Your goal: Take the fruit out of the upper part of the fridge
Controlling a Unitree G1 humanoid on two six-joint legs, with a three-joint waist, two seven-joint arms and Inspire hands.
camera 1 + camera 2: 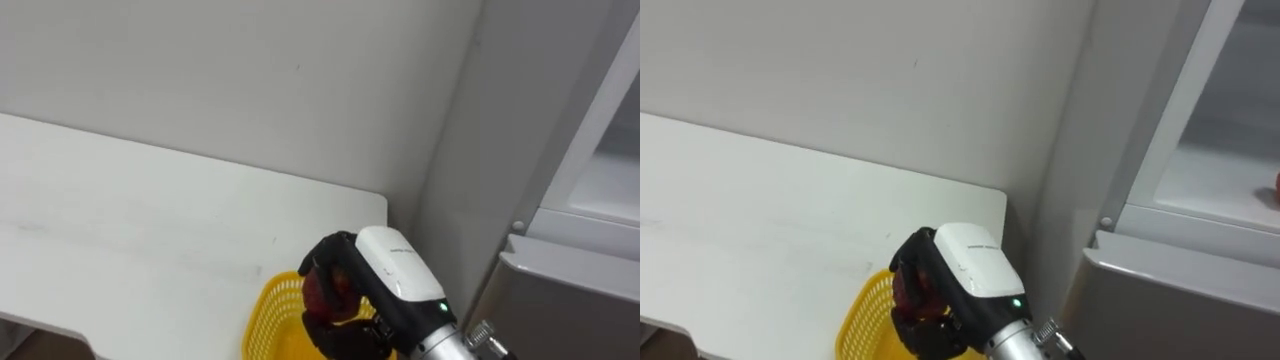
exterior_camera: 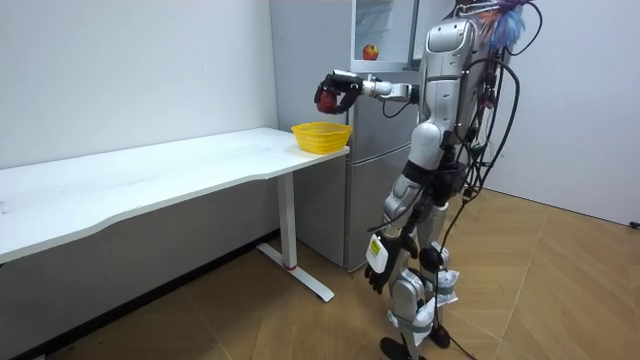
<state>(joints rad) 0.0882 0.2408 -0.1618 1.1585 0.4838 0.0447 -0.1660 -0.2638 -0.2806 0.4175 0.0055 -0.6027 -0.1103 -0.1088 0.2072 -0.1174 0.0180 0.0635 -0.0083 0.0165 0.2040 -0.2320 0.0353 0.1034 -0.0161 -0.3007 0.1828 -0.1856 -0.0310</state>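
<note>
— Left eye view: how much is done?
— A red apple [image 1: 321,287] is clasped in the right hand [image 1: 340,332], above the yellow basket [image 1: 265,315] by the tabletop's [image 1: 120,230] right edge.
— Room view?
— Only the release is judged left; another apple [image 2: 371,51] is seen in the upper fridge [image 2: 392,30].

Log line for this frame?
right hand: shut on red apple, over yellow basket | left hand: at side | fridge: open, second apple inside
</note>
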